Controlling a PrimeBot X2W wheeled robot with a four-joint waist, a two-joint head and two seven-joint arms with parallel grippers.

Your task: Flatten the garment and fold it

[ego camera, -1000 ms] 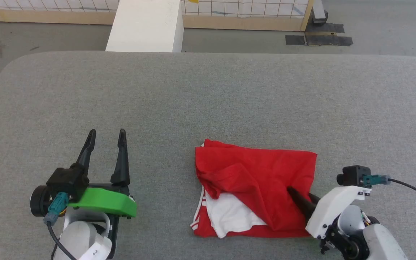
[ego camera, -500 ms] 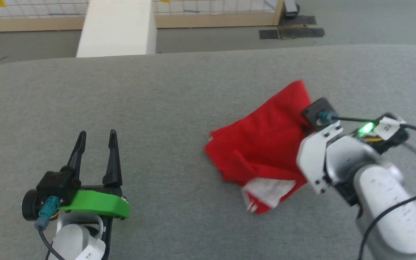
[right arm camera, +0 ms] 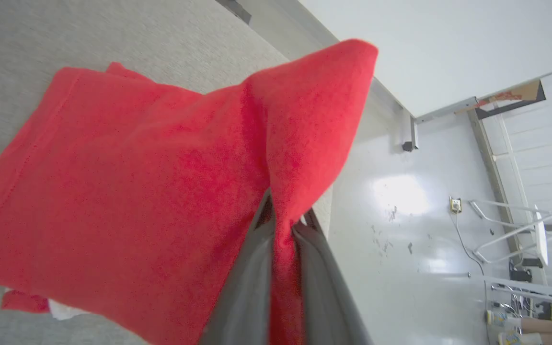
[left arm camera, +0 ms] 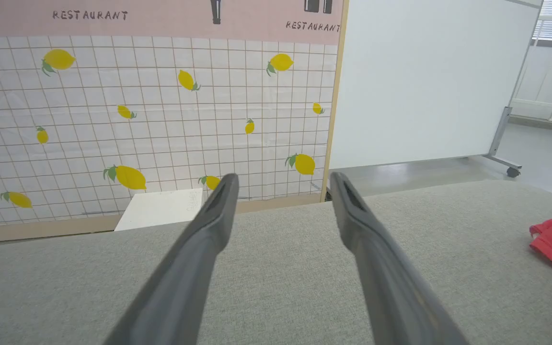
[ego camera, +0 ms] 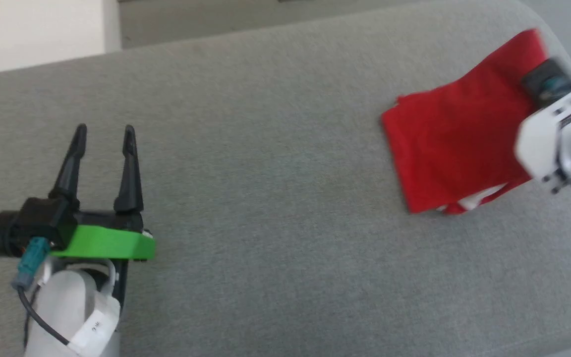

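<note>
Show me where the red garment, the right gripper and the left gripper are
garment (ego camera: 454,144): head view, on its flat red cloth.
right gripper (right arm camera: 283,225): right wrist view, between the fingertips pinching red cloth.
left gripper (ego camera: 103,136): head view, in the gap between its open fingertips.

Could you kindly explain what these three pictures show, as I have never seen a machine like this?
This is a two-armed robot. One picture looks down from its head; the other two come from cameras on its wrists, looking along each pincer's dark fingers. A grey fabric-covered table carries a crumpled red shirt with white parts. The left pincer stands open over bare table, holding nothing. The right pincer is shut on a fold of the red shirt, which the right wrist picture shows pinched between its fingers.
</note>
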